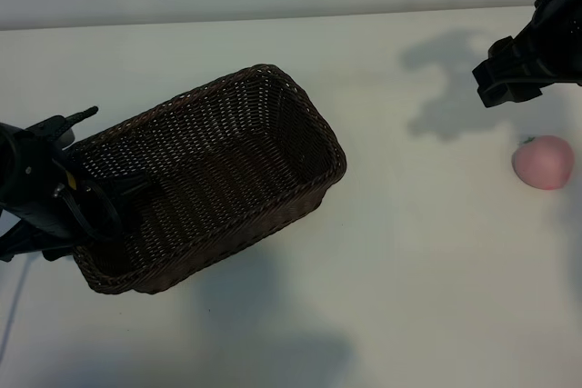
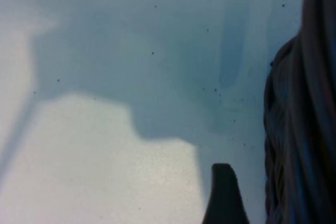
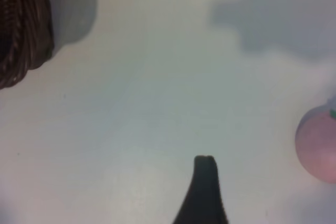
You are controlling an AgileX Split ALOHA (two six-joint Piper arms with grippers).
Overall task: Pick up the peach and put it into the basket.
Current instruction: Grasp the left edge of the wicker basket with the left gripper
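Observation:
The peach point(image 1: 543, 162) is small, round and pale pink with a green stem, and lies on the white table at the far right. The right wrist view catches it point(image 3: 317, 145) at the frame's edge. My right gripper point(image 1: 486, 74) hangs open and empty above the table, just behind the peach and apart from it; one finger point(image 3: 205, 187) shows. The dark-brown woven basket point(image 1: 300, 97) stands left of centre with nothing in it. My left gripper point(image 1: 116, 150) is open at the basket's left end, holding nothing. One left finger point(image 2: 224, 195) shows beside the basket's wall point(image 2: 304, 129).
The white table point(image 1: 409, 270) spreads between the basket and the peach. A corner of the basket point(image 3: 21, 30) appears in the right wrist view. A thin shadow runs off the front left.

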